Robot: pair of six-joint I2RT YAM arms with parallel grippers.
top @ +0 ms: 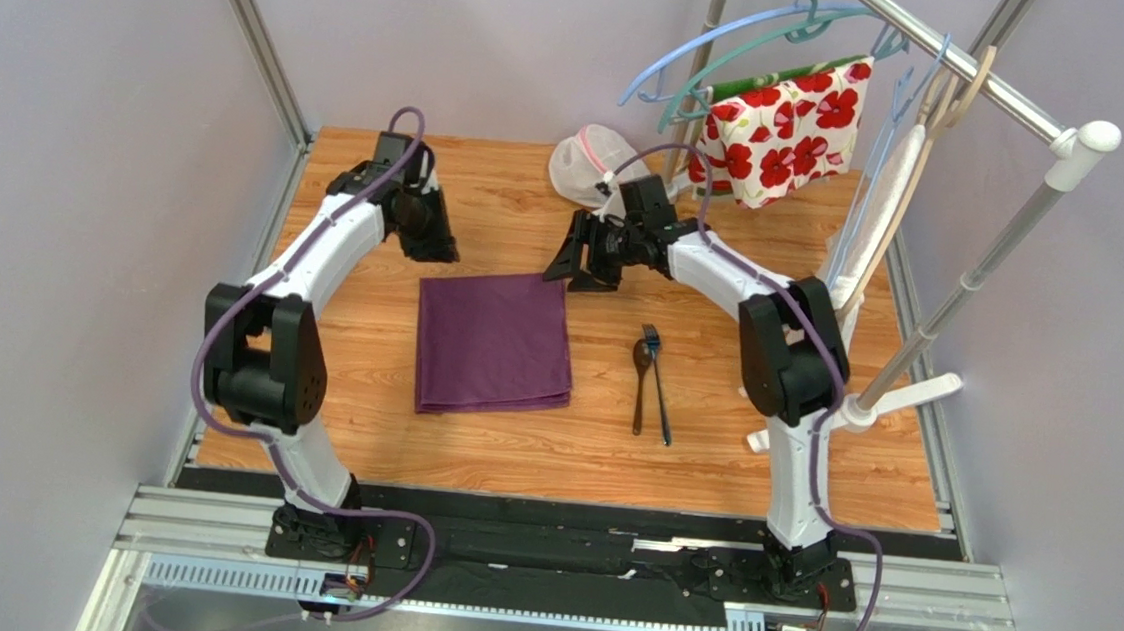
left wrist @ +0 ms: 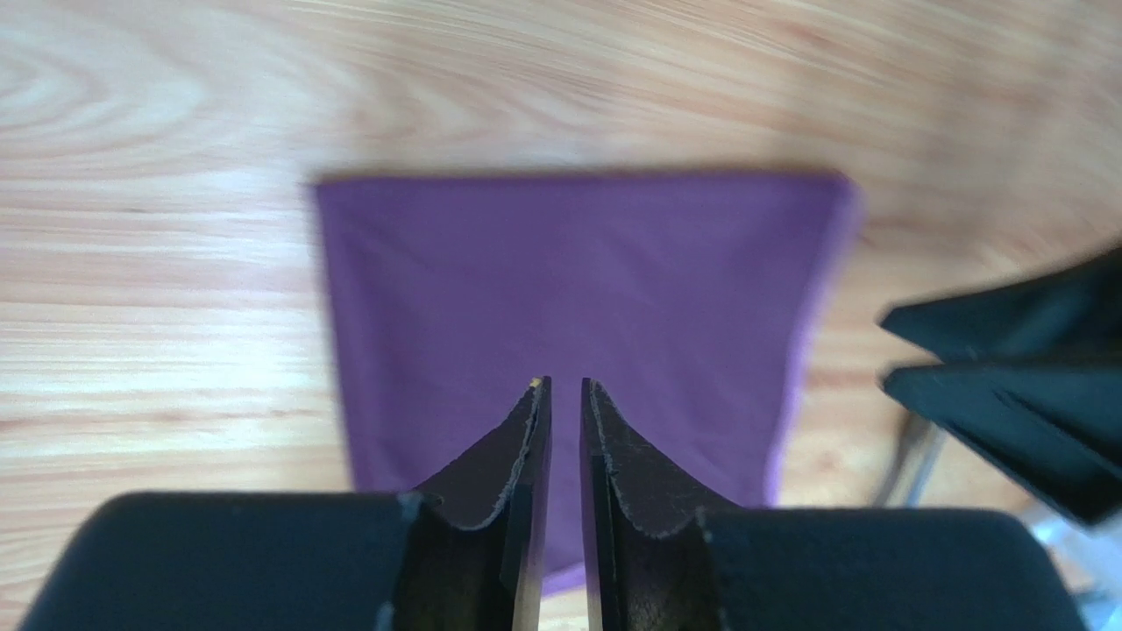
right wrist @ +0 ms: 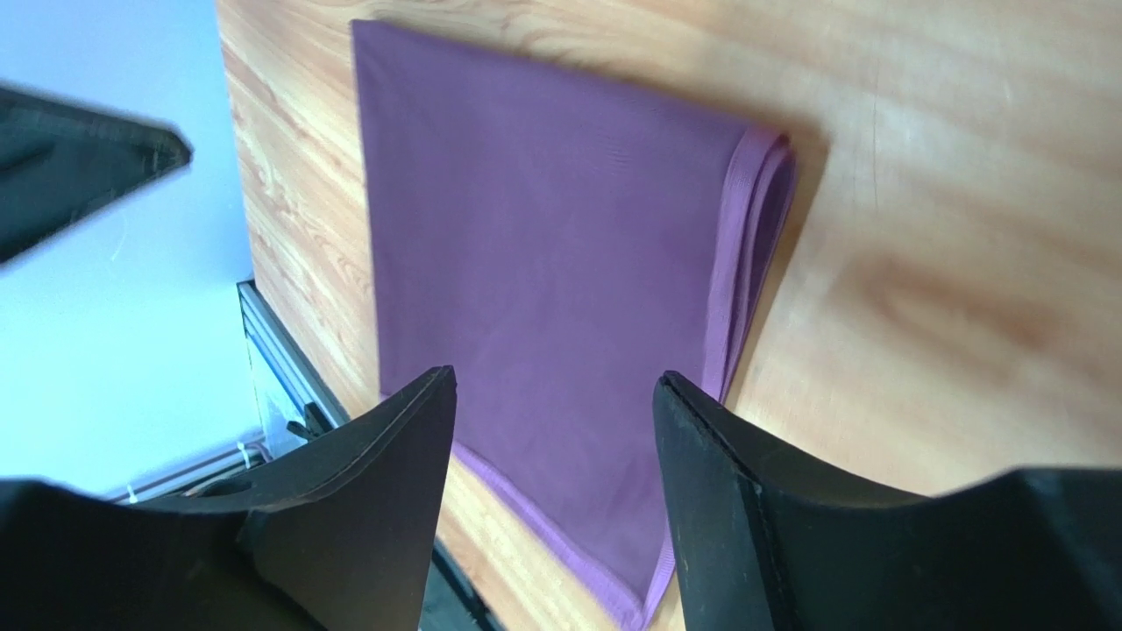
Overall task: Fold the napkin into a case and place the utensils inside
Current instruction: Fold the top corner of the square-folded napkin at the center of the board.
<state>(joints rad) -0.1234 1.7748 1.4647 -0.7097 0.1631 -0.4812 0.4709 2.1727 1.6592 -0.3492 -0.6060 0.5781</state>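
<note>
napkin [top: 495,344] lies flat on the wooden table [top: 354,352] (pale walls [top: 70,142] around); left pincer [left wrist: 560,385] closed, right pincer [right wrist: 556,379] agape.

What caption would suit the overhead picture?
Left gripper and right gripper poised at the far edge of the napkin, utensils alongside.

**Napkin Mid-Tabletop, Utensils to Its Right**

The napkin [top: 495,344] lay flat on the tabletop [top: 366,391], with the utensils [top: 650,386] side by side just right of it. The left hand [top: 435,249] hung behind its far-left corner and the right hand [top: 569,271] behind its far-right corner. A mesh pouch [top: 591,163] sat farther back.
</note>
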